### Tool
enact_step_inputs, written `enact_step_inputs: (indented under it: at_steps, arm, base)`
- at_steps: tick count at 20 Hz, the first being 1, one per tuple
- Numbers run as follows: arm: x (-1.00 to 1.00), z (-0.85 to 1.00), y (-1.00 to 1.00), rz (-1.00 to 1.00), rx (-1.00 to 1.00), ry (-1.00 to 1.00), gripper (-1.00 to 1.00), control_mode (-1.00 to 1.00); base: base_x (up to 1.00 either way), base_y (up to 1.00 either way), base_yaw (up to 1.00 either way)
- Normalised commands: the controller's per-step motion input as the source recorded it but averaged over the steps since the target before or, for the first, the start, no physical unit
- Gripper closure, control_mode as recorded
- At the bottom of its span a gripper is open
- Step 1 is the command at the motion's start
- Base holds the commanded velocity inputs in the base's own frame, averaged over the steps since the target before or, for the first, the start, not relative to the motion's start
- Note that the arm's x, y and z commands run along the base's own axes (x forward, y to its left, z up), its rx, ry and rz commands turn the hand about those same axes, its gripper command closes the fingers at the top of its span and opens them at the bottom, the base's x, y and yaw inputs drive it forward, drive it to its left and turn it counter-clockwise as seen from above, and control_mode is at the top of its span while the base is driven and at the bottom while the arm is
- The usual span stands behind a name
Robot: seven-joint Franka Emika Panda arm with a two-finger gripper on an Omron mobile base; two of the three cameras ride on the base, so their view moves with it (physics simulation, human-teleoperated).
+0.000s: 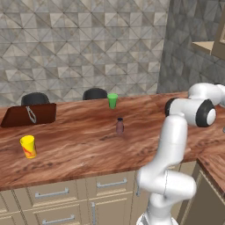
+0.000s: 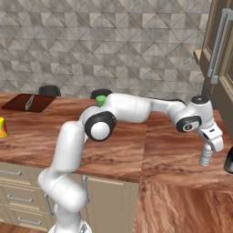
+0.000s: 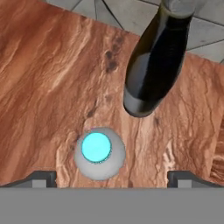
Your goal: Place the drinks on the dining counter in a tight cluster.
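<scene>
Your hand view looks straight down on the water bottle, cap turquoise from above, standing between the spread fingers of the hand, the wine bottle just beyond. The left base view gives you the maroon bottle mid-table, well apart, by the green cup.

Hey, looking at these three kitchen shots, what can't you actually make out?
- Wine bottle: right base view, cut off by the right edge; hand view, its top runs off the upper edge.
- Green cup: right base view, lower part hidden behind the arm.
- Yellow cup: right base view, cut by the left edge.
- Item on the dark mat: left base view, too small to identify.
</scene>
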Motion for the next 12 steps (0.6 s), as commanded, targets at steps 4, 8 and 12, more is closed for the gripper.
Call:
enact_step_inputs:
  at_steps: [4,8,12]
  arm:
    - [0.29,-0.2,0.0,0.0,0.0,-0.05,-1.0,-1.0]
    - [0.15,-0.22,-0.01,0.0,-0.01,-0.01,-1.0,-1.0]
    - [0.0,-0.17,0.0,0.0,-0.03,0.0,-1.0,-1.0]
  base:
    - [0.0,0.0,0.0]
    - [0.0,0.0,0.0]
    - [0.0,0.0,0.0]
